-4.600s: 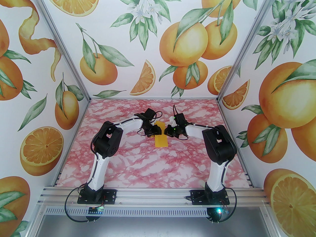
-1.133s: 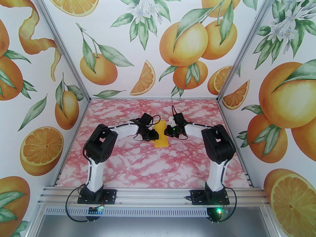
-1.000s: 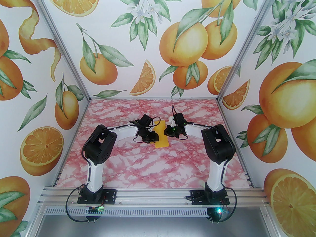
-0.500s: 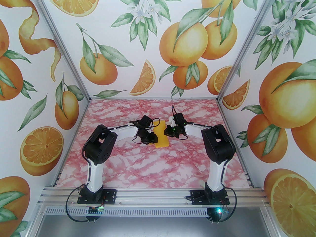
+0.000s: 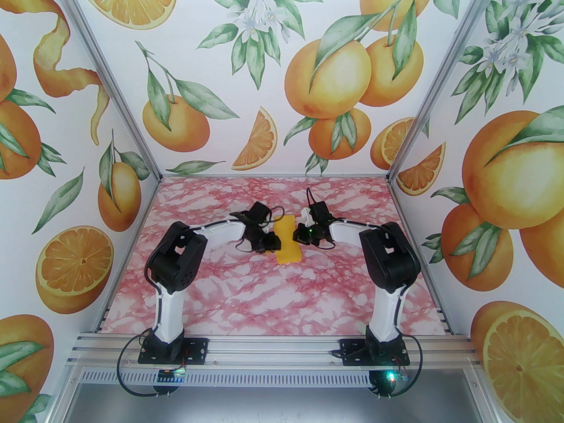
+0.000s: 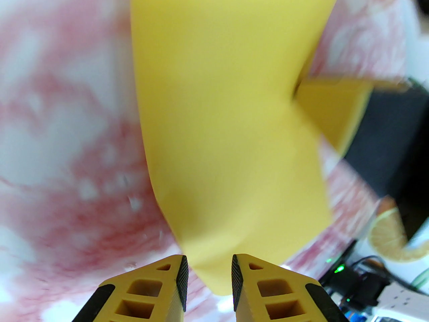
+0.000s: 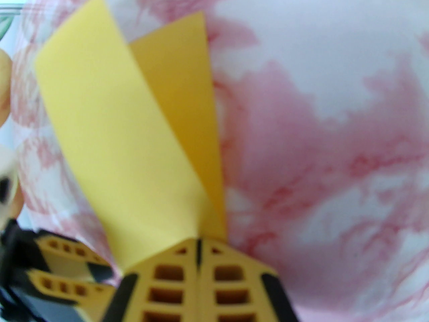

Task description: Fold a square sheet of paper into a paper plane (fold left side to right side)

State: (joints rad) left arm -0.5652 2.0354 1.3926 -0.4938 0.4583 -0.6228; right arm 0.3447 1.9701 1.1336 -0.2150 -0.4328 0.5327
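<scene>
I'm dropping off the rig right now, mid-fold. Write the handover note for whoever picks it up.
Left pincer: open. One end of the square sheet of paper lies between its fingers, apparently unclamped.
Right pincer: shut on the sheet, with both layers running into its tips.
Sheet: mid-table, between the two arms.
Done: sheet doubled over on itself, with the top layer bowed up loosely.
Left: press the crease flat, then make the plane's remaining folds.

There are one yellow sheet of paper [image 5: 288, 249], one pink marbled table [image 5: 264, 298], two robot arms, left arm [image 5: 176, 258] and right arm [image 5: 390, 258], and two grippers, left gripper [image 6: 209, 263] and right gripper [image 7: 198, 243].
</scene>
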